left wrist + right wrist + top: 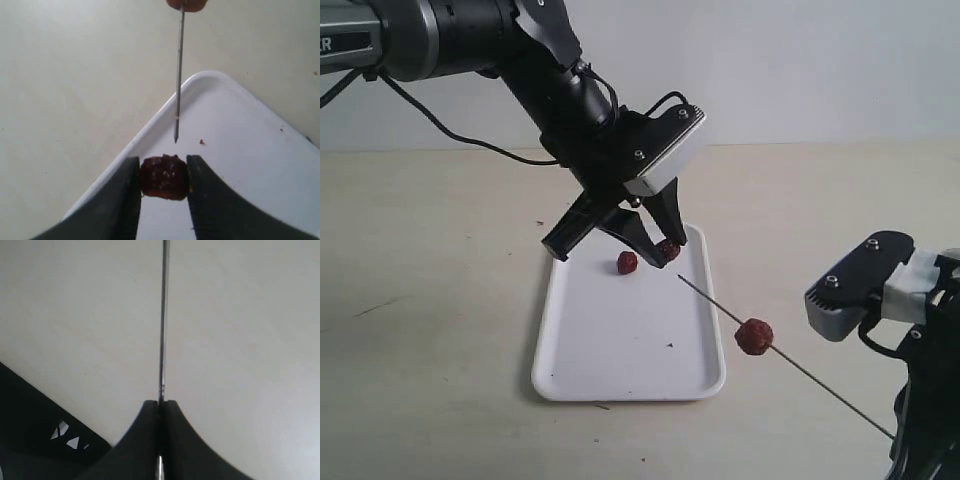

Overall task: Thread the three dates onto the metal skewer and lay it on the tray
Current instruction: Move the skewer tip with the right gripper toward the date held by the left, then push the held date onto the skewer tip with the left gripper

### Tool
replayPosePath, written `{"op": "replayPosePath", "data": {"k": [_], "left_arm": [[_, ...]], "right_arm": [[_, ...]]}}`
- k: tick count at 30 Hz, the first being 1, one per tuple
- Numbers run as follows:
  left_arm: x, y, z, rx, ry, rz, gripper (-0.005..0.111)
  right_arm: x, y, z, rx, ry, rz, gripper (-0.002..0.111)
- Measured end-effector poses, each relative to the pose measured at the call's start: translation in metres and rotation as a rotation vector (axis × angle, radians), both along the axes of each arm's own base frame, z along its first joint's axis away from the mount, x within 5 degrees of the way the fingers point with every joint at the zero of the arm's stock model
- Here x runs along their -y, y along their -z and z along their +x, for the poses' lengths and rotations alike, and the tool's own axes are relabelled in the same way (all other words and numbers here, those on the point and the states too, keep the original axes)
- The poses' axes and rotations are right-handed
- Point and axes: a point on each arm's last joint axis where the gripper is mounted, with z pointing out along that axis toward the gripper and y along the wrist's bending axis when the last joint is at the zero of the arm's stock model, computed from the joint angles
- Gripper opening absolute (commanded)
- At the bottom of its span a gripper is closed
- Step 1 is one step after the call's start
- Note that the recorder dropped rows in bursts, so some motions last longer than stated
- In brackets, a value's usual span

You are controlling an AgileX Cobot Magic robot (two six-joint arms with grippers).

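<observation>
The pale beige desk carries a flat, glossy white rectangular tray. The black left arm shows a cut-off "R". Its left pincer, over the tray's far end, is clamped on a dark reddish-brown wrinkled date. The right pincer is pinched together on the thin grey metal skewer, whose tip is near that date. A second date is threaded on the skewer beyond the tray's right edge. A third date lies on the tray.
</observation>
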Motion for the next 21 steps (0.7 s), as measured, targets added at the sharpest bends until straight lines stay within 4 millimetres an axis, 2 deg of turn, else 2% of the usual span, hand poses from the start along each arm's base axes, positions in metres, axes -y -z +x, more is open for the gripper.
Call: {"op": "replayPosePath", "data": {"k": [10, 21], "left_arm": [[0.0001, -0.0001, 0.0000, -0.001, 0.000, -0.001, 0.032], [0.0002, -0.0002, -0.0001, -0.002, -0.001, -0.003, 0.032]], "right_arm": [[0.0037, -0.0067, -0.0006, 0.066, 0.025, -0.003, 0.000], [0.0044, -0.0066, -0.0016, 0.055, 0.023, -0.010, 0.000]]}}
